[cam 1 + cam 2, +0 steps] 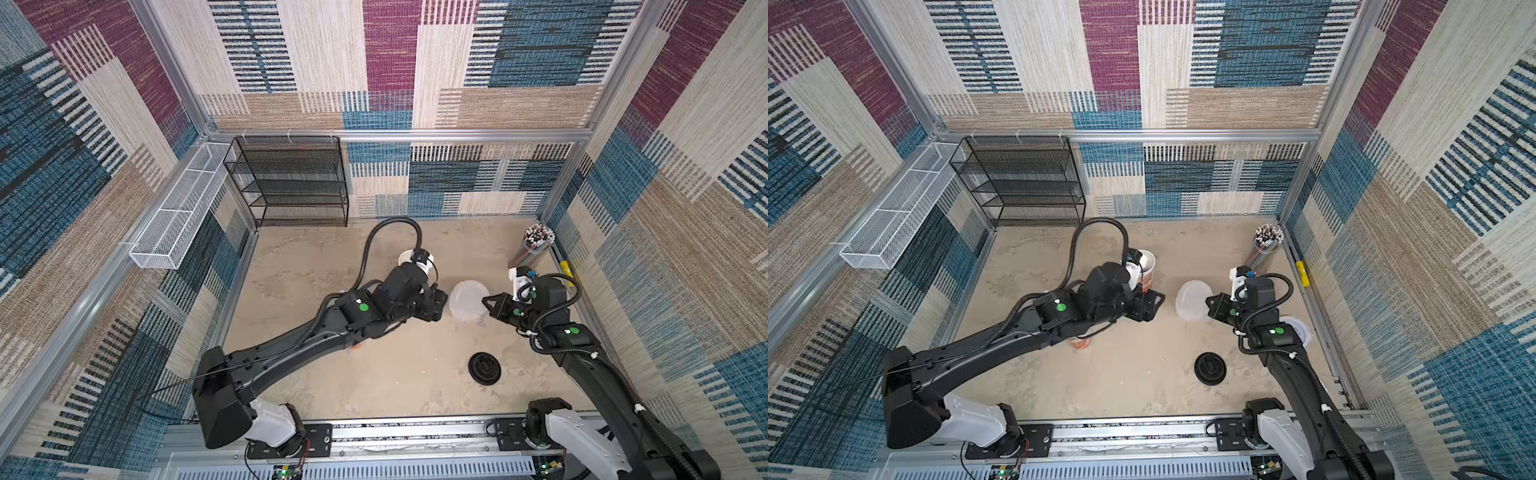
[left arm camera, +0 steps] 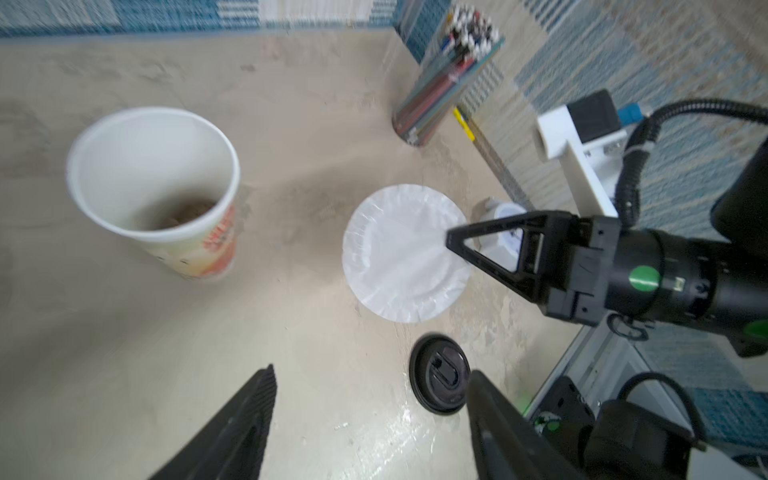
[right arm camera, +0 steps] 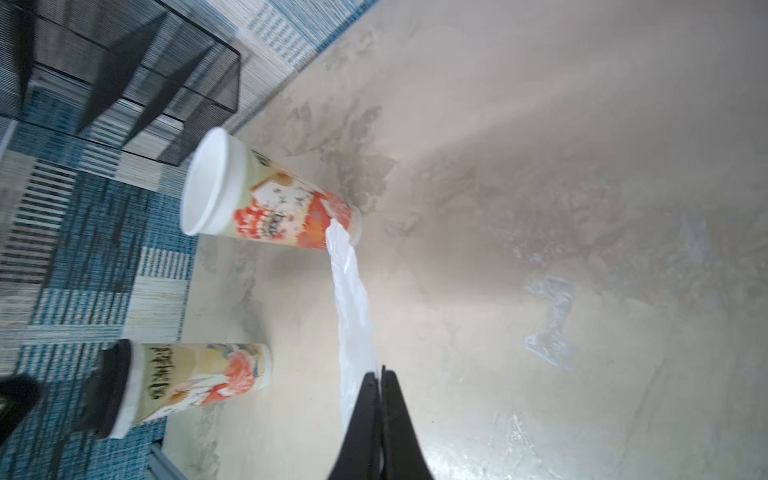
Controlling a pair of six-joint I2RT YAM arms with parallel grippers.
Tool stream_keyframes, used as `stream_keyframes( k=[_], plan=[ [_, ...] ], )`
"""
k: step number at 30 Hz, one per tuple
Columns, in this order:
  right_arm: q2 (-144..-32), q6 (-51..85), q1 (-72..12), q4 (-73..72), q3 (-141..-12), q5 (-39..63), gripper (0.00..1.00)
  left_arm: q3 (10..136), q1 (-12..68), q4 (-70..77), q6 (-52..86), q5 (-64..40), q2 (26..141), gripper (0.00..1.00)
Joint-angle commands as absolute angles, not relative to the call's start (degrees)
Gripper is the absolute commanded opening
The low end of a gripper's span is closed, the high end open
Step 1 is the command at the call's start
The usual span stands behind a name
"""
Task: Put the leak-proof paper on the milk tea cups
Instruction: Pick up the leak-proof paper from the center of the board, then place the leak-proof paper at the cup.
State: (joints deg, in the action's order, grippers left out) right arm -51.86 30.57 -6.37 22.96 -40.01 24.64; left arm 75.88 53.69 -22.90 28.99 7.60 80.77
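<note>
Black lid (image 2: 440, 378) lies nearest the robot, well in front of the open cup (image 2: 153, 166). A lidded cup (image 3: 199, 378) stands front-left of that cup. Farther on, the right gripper (image 2: 451, 241) is pinched tight on the rim of the paper sheet (image 2: 399, 253), which reaches from its jaws toward the cup. The left gripper (image 2: 370, 374) gapes wide and empty just before the cup. The cup's mouth lies back and left of the sheet, so the carry looks to be the right arm's.

No text can be read with certainty. The milk tea cup (image 3: 199, 380) at the lower left of the right wrist view carries dark written characters on its side, too blurred to read.
</note>
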Motion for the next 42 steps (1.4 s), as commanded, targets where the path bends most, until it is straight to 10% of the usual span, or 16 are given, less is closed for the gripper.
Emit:
stream_keyframes(
  k=[1,11,25,42],
  plan=[
    [-52.8,30.1,-6.4,26.3,-46.9,30.5,0.0,77.3,47.3,-29.2,28.8,7.6,77.1,0.75],
    [-71.4,34.3,-9.4,19.1,-62.9,43.2,0.0,72.7,26.9,-21.1,41.9,-14.5,74.5,0.75],
    [-97.8,30.8,-15.1,21.4,-82.1,42.5,0.0,75.3,24.8,-17.9,48.7,-21.5,86.9,0.79],
    [-102.8,27.2,-15.6,27.5,-85.8,40.0,0.11,78.8,24.8,-15.4,51.5,-24.8,96.3,0.67]
  ],
)
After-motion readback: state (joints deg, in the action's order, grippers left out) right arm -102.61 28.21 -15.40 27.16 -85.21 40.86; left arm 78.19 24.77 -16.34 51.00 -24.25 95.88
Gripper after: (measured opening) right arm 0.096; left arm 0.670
